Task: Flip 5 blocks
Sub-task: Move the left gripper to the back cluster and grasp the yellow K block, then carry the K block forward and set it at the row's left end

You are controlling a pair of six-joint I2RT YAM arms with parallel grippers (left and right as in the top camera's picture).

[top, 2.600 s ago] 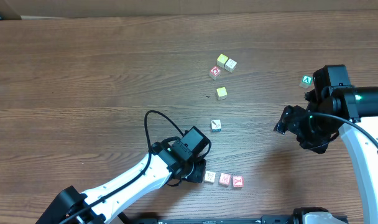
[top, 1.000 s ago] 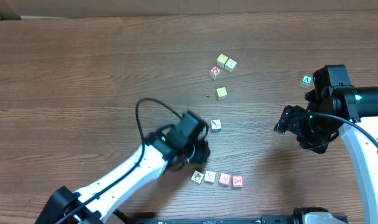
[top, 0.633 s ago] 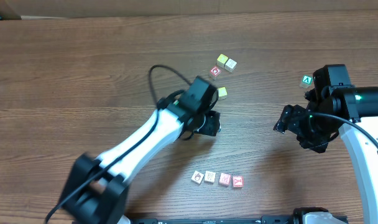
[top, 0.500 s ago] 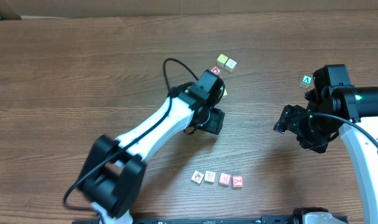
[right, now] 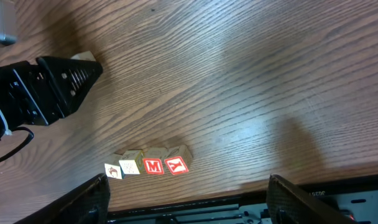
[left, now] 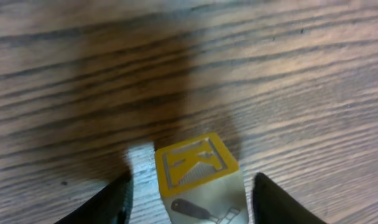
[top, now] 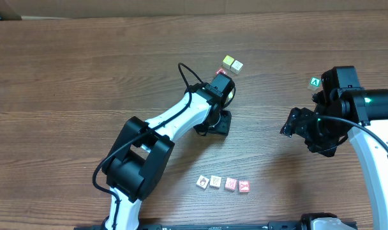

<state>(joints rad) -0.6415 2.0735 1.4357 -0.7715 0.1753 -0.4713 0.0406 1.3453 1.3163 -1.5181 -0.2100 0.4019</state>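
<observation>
The left hand (left: pixel 189 198) is hanging low over the middle of the wooden worktop (top: pixel 85 76). Its two dark fingers (left: pixel 117 199) are standing spread on either side of a single block (left: pixel 198 165), with a strip of bare wood showing on each side, so it is bracketing the block and not pinching it. That block is resting on the wood, turned a little. It is showing a yellow-bordered face with a pale print, and a pale side face with a small dark picture. From overhead the hand is covering it, so only the wrist camera is showing it. Toward the front edge, well apart from it, a row of four blocks (top: pixel 230 184) is lying side by side. The two nearer the right arm are showing red faces with white letters, and the other two are showing pale faces with small prints. The right hand (right: pixel 192 199) is hovering over the right side of the worktop with its fingers wide apart and nothing between them. A green cube (top: pixel 315 82) marked "A" is sitting just beyond the right arm. Past the left arm's wrist a yellow cube (top: pixel 228 61) and a cream cube (top: pixel 237 66) are touching, and a red-ring cube (top: pixel 220 71) is peeking out beside the arm.
</observation>
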